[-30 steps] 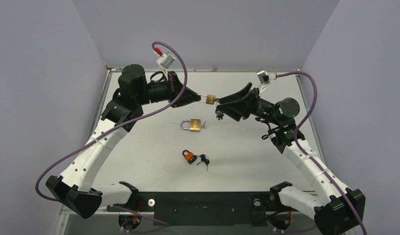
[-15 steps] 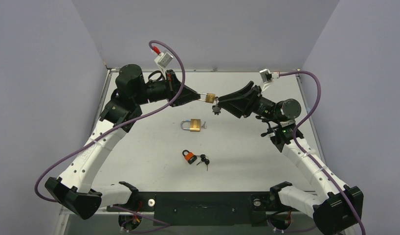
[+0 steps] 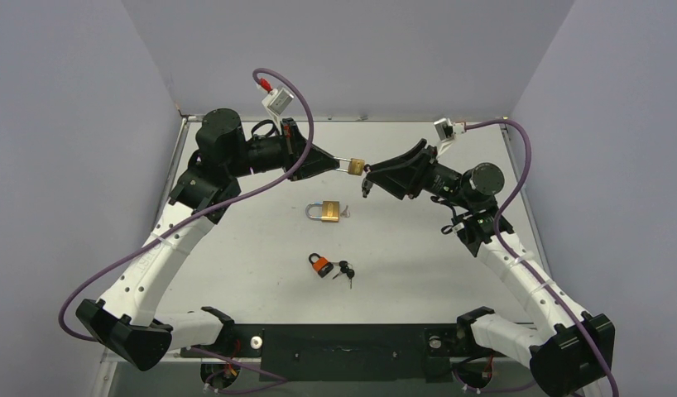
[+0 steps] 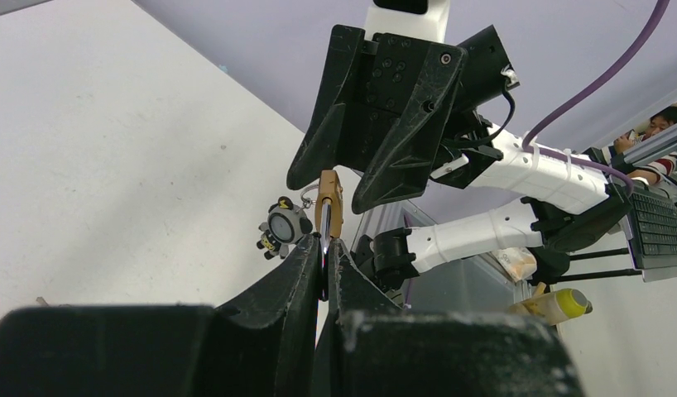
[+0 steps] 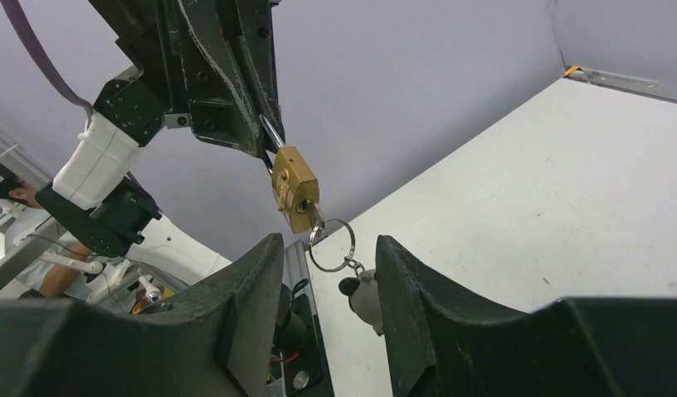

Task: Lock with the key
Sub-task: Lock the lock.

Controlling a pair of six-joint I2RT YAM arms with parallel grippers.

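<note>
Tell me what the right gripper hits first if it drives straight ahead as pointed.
Most likely the key and its ring, hanging from the brass padlock that the left gripper holds. The right gripper has open jaws flanking the ring; exact depth is unclear.

Arms: I see white shells on left arm (image 3: 165, 248) and right arm (image 3: 521, 277), black joints.
Cables (image 3: 312, 122): purple, one each.
Fingers (image 4: 410, 157): black, screw-studded.

Right jaws narrower, nearer the key (image 5: 316, 219)
</note>
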